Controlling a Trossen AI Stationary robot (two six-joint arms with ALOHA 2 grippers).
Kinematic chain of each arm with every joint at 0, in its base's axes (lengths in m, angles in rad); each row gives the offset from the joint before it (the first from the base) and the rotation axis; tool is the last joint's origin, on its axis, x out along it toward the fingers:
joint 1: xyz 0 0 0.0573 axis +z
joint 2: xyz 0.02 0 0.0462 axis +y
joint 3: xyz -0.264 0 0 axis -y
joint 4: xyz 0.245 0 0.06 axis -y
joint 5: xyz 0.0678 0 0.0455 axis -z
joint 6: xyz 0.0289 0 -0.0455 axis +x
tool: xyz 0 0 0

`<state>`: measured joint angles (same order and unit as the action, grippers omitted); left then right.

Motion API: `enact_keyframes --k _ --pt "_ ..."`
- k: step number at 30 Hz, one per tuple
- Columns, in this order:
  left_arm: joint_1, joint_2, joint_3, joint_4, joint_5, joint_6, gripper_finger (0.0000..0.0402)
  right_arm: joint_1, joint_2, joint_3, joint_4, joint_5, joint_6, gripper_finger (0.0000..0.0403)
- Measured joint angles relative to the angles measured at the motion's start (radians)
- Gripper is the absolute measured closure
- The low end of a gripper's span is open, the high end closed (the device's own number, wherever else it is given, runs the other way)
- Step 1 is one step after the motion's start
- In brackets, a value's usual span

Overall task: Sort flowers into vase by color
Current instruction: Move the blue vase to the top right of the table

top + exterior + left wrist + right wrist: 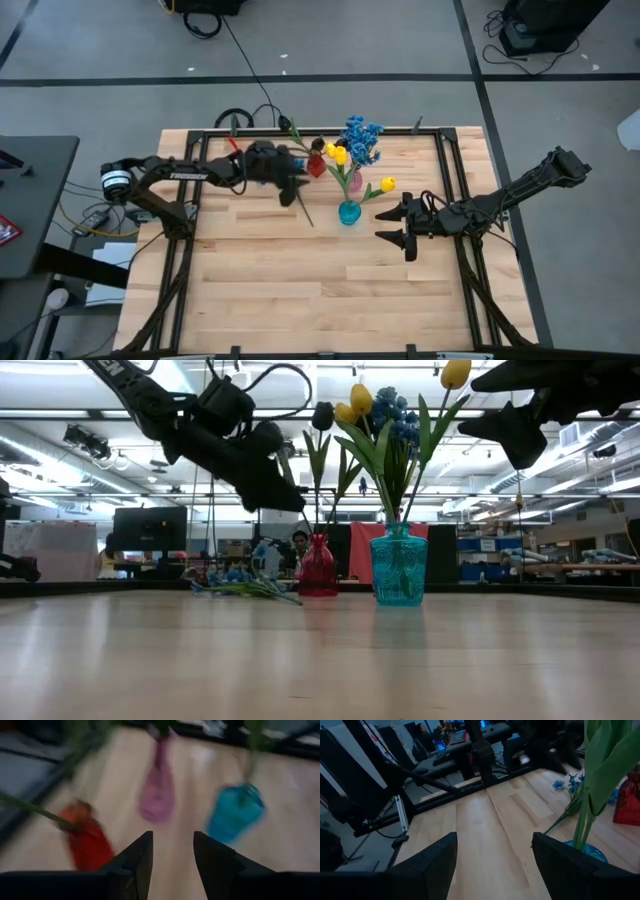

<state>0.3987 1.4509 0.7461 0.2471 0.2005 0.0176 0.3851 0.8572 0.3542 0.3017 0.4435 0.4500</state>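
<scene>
Partly sorted. Teal vase (348, 212) holds yellow tulips (387, 184). Red vase (316, 166) holds dark bloom (322, 415). Pink vase (158, 795) holds blue spray, view blurred. Blue flowers (240, 586) lie on table (300, 290) behind, not yet placed. Left gripper (172, 852) above red vase, fingers narrowly apart, holding nothing. Right gripper (492, 857) beside teal vase, wide, empty.

White lettering runs along my left arm (190, 172), reading TROSSEN. No other text legible.
</scene>
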Motion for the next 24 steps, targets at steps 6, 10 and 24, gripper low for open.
enact_keyframes --k 6,10,24 --pt "-0.065 0.0 -0.048 -0.081 0.039 -0.07 0.0254 0.0 0.0 0.0 -0.04 0.005 0.003 0.0135" --pt "-0.117 0.0 -0.09 -0.087 -0.001 -0.147 0.0254 -0.006 0.016 0.0 -0.1 0.016 -0.001 0.0135" --pt "-0.279 0.0 -0.243 0.028 -0.483 -0.524 0.0254 -0.101 0.142 -0.063 -0.25 0.038 0.079 0.0135"
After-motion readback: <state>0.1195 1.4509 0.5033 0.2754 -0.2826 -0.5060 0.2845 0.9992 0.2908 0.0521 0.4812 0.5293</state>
